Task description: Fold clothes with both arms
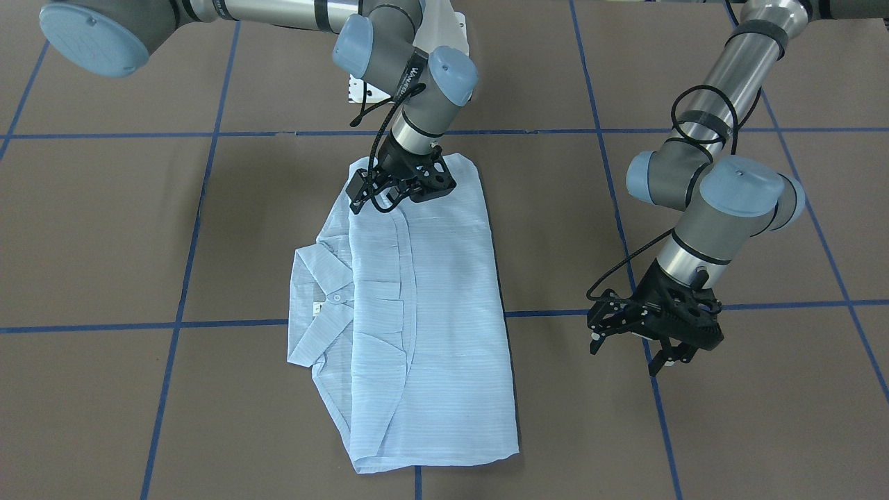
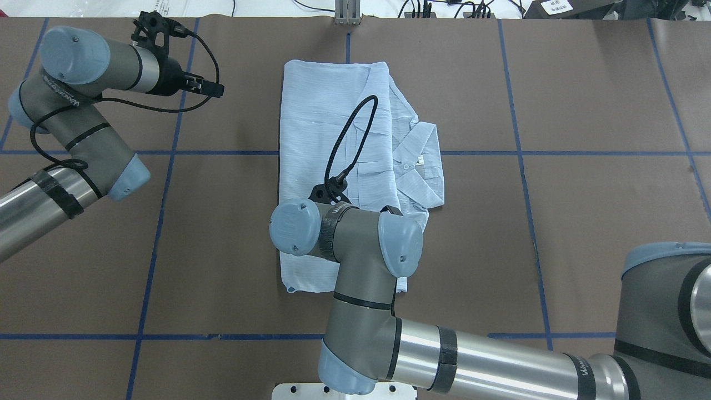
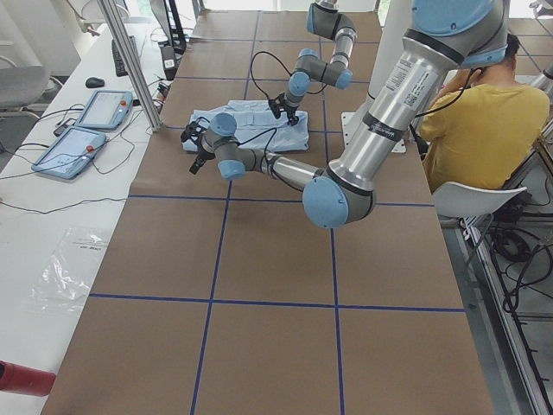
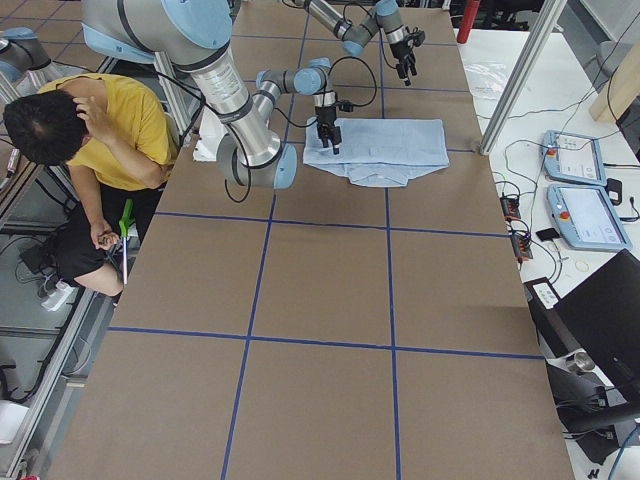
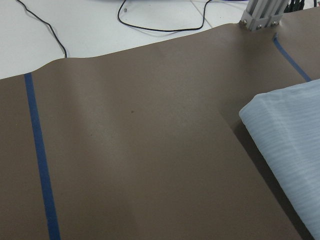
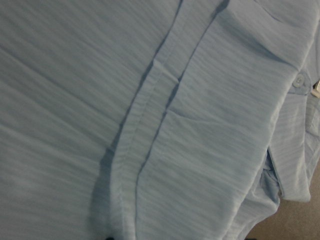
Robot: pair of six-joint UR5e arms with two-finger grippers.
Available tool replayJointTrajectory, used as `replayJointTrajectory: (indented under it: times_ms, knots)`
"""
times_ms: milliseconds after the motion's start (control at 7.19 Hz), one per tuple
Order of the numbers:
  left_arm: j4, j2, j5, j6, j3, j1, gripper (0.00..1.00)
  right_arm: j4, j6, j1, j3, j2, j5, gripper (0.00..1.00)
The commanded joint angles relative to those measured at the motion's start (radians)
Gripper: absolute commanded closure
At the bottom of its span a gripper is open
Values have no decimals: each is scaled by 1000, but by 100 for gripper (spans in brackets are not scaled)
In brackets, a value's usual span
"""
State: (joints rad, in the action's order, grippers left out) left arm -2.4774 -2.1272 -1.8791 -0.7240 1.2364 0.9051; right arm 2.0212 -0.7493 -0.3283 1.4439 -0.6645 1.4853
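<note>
- the pale blue, finely striped button-up shirt (image 1: 444,298) lies flat around the middle of the brown paper-covered table (image 1: 729,430), already folded into a long narrow slab
- its long axis runs straight away from the robot: one short end is by the base, the other is toward the operators' side
- the collar (image 1: 316,278) pokes out sideways, pointing to the robot's right
- the black right gripper (image 1: 403,189) sits low over the robot-side end. my guess is it's there to grab that edge for a lengthwise fold
- its fingers are apart, but honestly can't tell if it's touching the cloth
- the black left gripper (image 1: 628,351) hangs over bare table, well off the shirt's left side, fingers spread and holding nothing. looks like it's just keeping clear
</note>
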Motion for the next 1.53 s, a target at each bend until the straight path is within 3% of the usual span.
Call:
replayJointTrajectory:
  times_ms: [0, 139, 417, 834, 973, 1112, 1251, 1390]
  knots:
    - [0, 3, 0, 0, 2, 0, 0, 16, 4, -17, 47, -42, -5, 36]
    - [0, 3, 0, 0, 2, -2, 0, 22, 4, -21, 129, -88, -5, 99]
    - [0, 3, 0, 0, 0, -3, 0, 22, -13, -29, 235, -110, 4, 100]
    - [0, 3, 0, 0, 0, -3, 0, -31, -42, -38, 266, -155, 4, 100]
    - [0, 3, 0, 0, 0, -3, 0, -180, -39, -37, 266, -203, 6, 68]
    - [0, 3, 0, 0, 0, -3, 0, -241, -27, -37, 268, -220, 15, 48]
    - [0, 4, 2, 0, 0, -3, 0, -293, -24, -55, 271, -211, 73, 34]
    - [0, 4, 2, -2, 0, -3, 0, -361, -10, -81, 271, -213, 170, 32]
